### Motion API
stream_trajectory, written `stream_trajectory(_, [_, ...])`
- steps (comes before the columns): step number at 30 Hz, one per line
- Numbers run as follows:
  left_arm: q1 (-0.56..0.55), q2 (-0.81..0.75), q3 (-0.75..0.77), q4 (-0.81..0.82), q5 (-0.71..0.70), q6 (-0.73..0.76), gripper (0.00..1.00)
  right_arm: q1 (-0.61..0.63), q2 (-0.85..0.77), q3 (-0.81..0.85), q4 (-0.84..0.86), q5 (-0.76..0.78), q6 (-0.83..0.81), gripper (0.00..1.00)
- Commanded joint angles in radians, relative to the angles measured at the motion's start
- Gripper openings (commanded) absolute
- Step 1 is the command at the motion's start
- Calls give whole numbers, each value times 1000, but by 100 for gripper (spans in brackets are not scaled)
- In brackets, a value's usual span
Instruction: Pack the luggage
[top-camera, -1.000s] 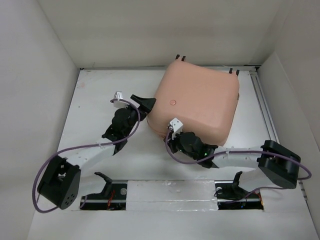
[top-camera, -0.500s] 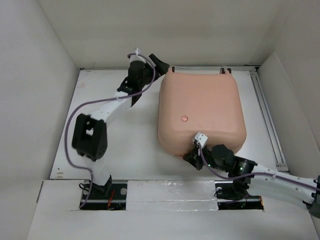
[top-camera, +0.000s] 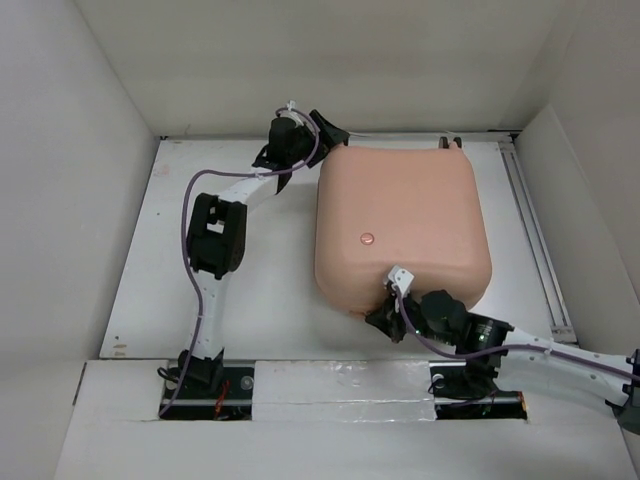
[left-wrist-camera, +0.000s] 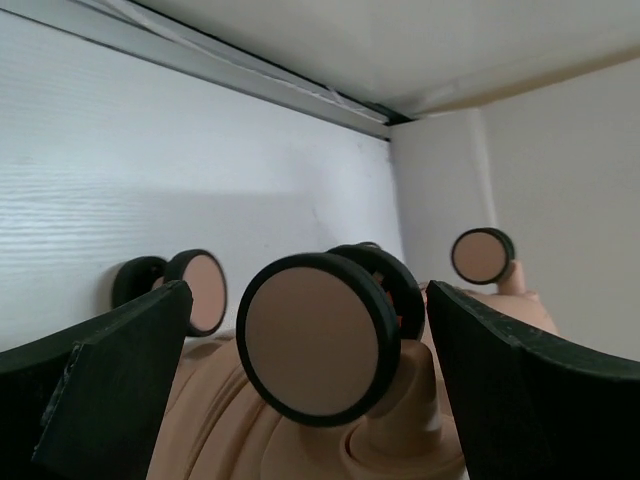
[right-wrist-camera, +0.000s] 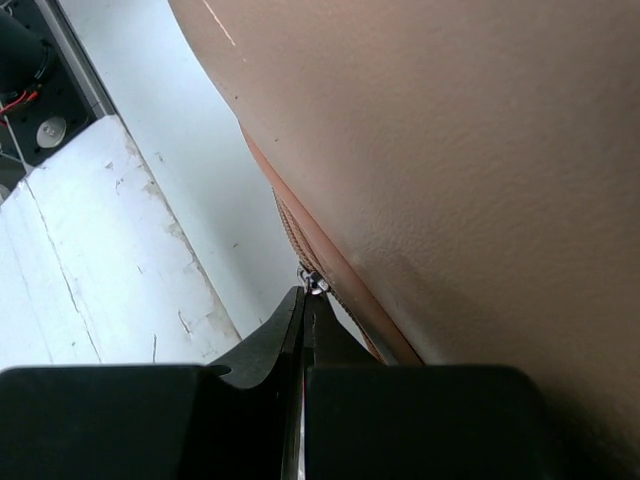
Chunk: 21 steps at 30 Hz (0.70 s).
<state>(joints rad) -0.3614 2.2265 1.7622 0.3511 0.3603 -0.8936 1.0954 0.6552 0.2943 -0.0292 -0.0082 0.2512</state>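
Note:
The luggage (top-camera: 400, 225) is a peach-pink hard-shell suitcase lying closed and flat on the white table, logo (top-camera: 367, 238) facing up. My left gripper (top-camera: 325, 133) is at its far left corner, open, with its jaws on either side of a pink-and-black caster wheel (left-wrist-camera: 315, 335) without touching it. Two more wheels (left-wrist-camera: 200, 290) (left-wrist-camera: 480, 255) show in the left wrist view. My right gripper (top-camera: 383, 318) is at the suitcase's near edge. Its jaws (right-wrist-camera: 305, 300) are shut on the small metal zipper pull (right-wrist-camera: 316, 284) on the zipper seam (right-wrist-camera: 340, 290).
White walls enclose the table on three sides. The back wall (left-wrist-camera: 200, 150) is close behind the wheels. A metal rail (top-camera: 535, 240) runs along the right side. A taped white strip (top-camera: 340, 385) and the arm bases lie along the near edge.
The suitcase has turned square and slid toward me. My left gripper went from its left side to the far left corner. My right gripper stayed at the near edge and moved toward me and to the right with the suitcase.

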Motion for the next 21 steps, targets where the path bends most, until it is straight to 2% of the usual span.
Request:
stream_trajectory(1, [6,79,29,147,152,-97,99,29,46,26,71,-132,100,0])
stream_trajectory(4, [-5,88,-18,253,161,-159,93,29,46,26,71,-105,100,0])
stream_trajectory(6, [-5,88,-58,364,161,-198,81,29,46,17,81,-67,109,0])
stream_trajectory(8, [-5,88,-84,432,161,-272,55,29,46,17,81,-47,118,0])
stream_trajectory(10, [-5,88,-84,518,161,-312,37,29,46,8,81,-24,141,0])
stream_trajectory(11, [-5,88,-84,544,152,-336,17,29,31,8,62,-10,151,0])
stream_trajectory(12, [4,88,-84,563,152,-346,4,29,20,-1,52,28,151,0])
stream_trajectory(13, [15,88,-84,572,141,-346,0,20,9,-1,43,45,164,0])
stream_trajectory(17, [85,13,-203,678,94,-381,0,-44,-34,19,22,57,140,0])
stream_trajectory(20, [180,-83,-378,793,94,-401,0,-152,-14,61,22,5,83,0])
stream_trajectory(21, [205,-115,-486,807,94,-401,0,-185,29,78,22,-16,36,0])
